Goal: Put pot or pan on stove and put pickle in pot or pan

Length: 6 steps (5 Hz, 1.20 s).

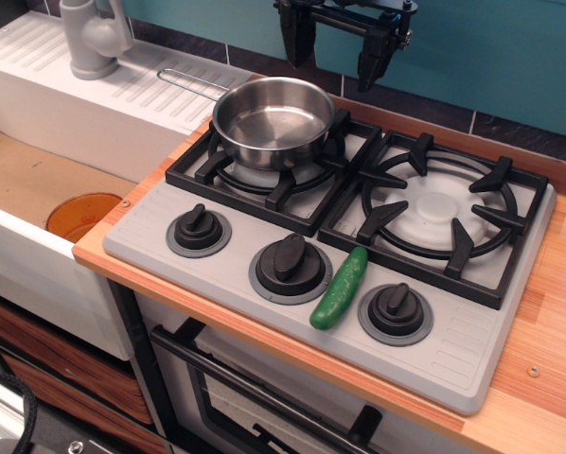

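The shiny steel pan (275,121) sits on the left burner grate of the grey stove (453,350), its thin wire handle pointing back left over the sink's drainboard. The pan is empty. The green pickle (340,288) lies on the stove's front panel between the middle and right knobs. My gripper (338,49) hangs open and empty at the top of the view, above and behind the pan, its two black fingers pointing down.
A white sink (37,180) with an orange plate (82,214) in its basin lies to the left, with a grey faucet (94,36) behind. The wooden counter (548,378) runs right of the stove. The right burner (440,206) is bare. An oven door is below.
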### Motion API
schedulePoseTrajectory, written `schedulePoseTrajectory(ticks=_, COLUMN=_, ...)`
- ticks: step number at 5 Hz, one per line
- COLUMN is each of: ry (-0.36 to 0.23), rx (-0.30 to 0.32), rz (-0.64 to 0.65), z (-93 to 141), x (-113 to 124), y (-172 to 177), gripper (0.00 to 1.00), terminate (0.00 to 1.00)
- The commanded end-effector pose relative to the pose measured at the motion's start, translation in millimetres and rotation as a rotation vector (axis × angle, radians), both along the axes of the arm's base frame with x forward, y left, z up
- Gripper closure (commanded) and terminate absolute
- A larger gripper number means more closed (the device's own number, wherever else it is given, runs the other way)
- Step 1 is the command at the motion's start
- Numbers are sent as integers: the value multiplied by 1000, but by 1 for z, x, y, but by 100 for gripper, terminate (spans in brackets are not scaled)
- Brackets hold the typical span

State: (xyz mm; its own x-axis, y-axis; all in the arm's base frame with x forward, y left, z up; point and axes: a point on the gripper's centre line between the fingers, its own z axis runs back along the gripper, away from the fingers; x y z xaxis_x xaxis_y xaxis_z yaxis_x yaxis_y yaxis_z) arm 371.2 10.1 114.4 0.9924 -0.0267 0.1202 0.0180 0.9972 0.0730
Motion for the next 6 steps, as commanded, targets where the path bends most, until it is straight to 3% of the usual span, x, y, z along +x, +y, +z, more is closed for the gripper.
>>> schedulePoseTrajectory(ticks=1, ry=0, rx=0, rz=0, z=0, x=0, y=0, gripper=0, terminate=0)
schedulePoseTrajectory(ticks=5, ry=-84, rx=-15, rz=4, z=-57, x=-15, y=2, gripper=0, terminate=0)
schedulePoseTrajectory(ticks=6, ry=-70, rx=6, rz=4, z=-58, x=-13, y=1, gripper=100, terminate=0)
